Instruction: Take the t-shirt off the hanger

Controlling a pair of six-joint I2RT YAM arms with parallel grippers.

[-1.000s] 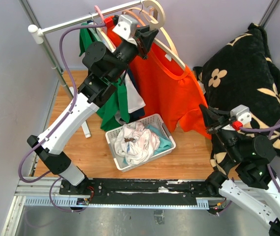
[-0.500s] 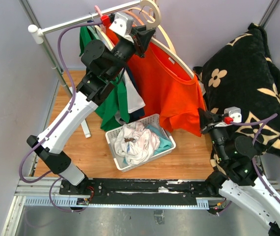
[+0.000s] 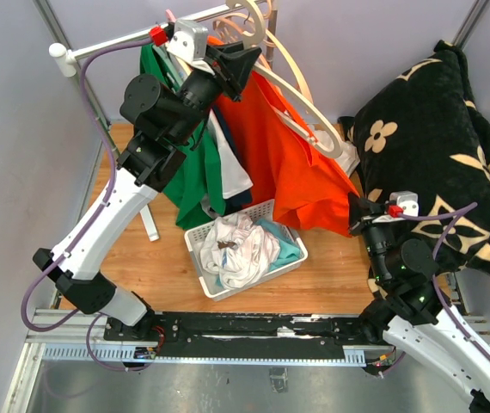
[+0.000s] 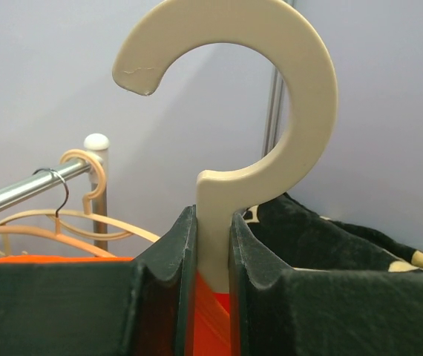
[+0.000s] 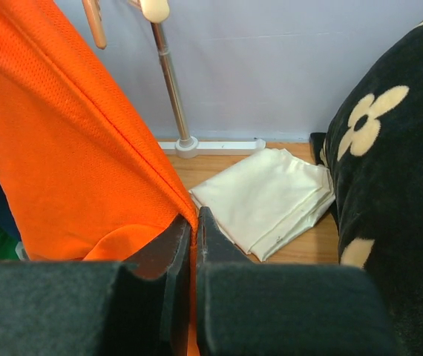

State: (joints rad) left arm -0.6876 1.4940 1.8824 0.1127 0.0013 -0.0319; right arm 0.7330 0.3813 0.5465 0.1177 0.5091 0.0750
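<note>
T-shirt (image 3: 292, 163), orange, hangs on hanger (image 4: 271, 111) above basket (image 3: 262, 274). Left pincer (image 4: 213, 219) clamped on hanger neck; right pincer (image 5: 194, 222) pinches T-shirt hem. Green shirt (image 3: 193, 185) hangs alongside; flowered blanket (image 3: 434, 129) crowds right side.

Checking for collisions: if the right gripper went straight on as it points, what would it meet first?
Likely the hanging orange t-shirt the right gripper is clamping, or the back wall beyond; depth is unclear.

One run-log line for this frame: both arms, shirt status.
left gripper: shut on hanger neck, hook clear of rail | right gripper: shut on orange t-shirt edge | status: one hanger arm bare
</note>
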